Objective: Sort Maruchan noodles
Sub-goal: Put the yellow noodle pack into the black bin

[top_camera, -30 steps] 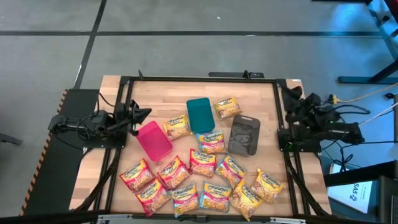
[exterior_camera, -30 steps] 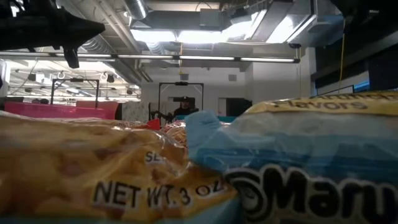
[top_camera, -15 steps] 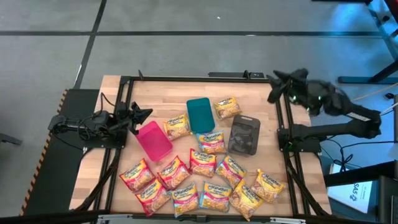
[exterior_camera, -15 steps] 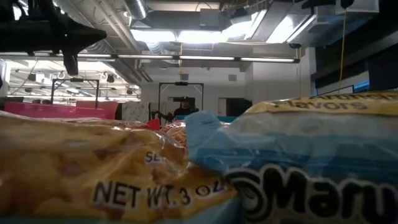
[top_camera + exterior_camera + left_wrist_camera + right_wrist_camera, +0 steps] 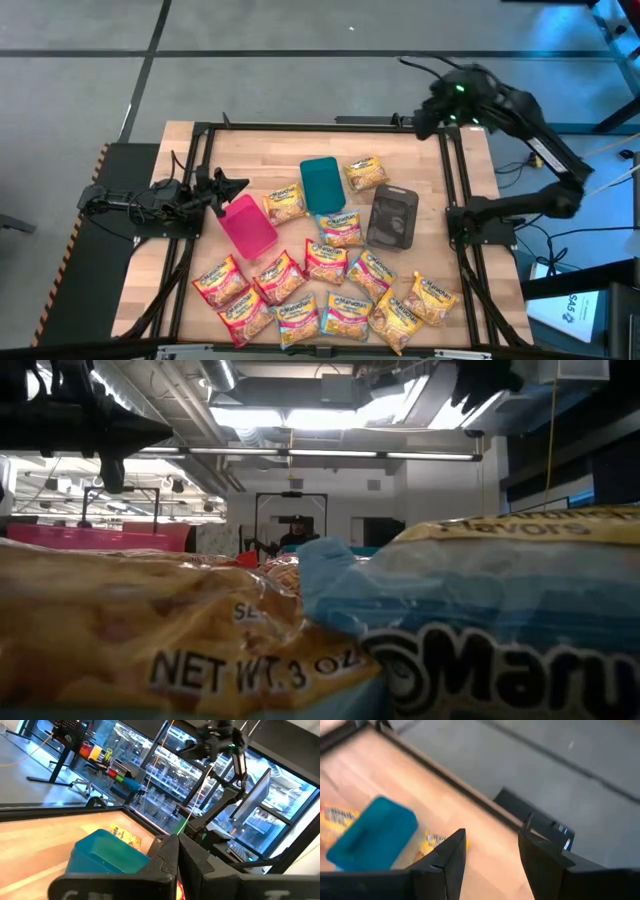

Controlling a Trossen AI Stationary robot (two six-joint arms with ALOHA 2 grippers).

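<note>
Sorting has not begun, as I read it: the Maruchan noodles [image 5: 330,285], small square crinkly plastic packets in red-pink, yellow-gold and light-blue wrappers, lie mostly heaped along the near side of the pale wooden table [image 5: 260,150], several overlapping. A few sit farther up: one yellow packet [image 5: 284,202] between the pink and teal bins, one [image 5: 365,172] just beside the teal bin's far corner, one pinkish packet [image 5: 341,228] below it.

Three empty containers stand mid-table: a plain pink plastic bin [image 5: 247,224], a teal plastic bin [image 5: 321,184] and a dark grey plastic bin [image 5: 392,216] (none holds a packet yet).

My right gripper [image 5: 425,113] is raised over the table's far right corner, jaws part open and empty; its own camera looks down past the dark fingers [image 5: 451,855] at the teal bin and a yellow packet. My left gripper [image 5: 228,185] is held well above the table at the left edge, just beside the pink bin, fingers pressed together with nothing between them.

For the step in hand, I judge the right arm should go for an isolated packet first, probably the yellow one by the teal bin, since it lies clear of its neighbours. I would come straight down, jaws across the packet's width, and pinch the crinkled edge rather than the noodle block. The slick wrapper may slide, and the overlapped heap risks lifting two at once.
</note>
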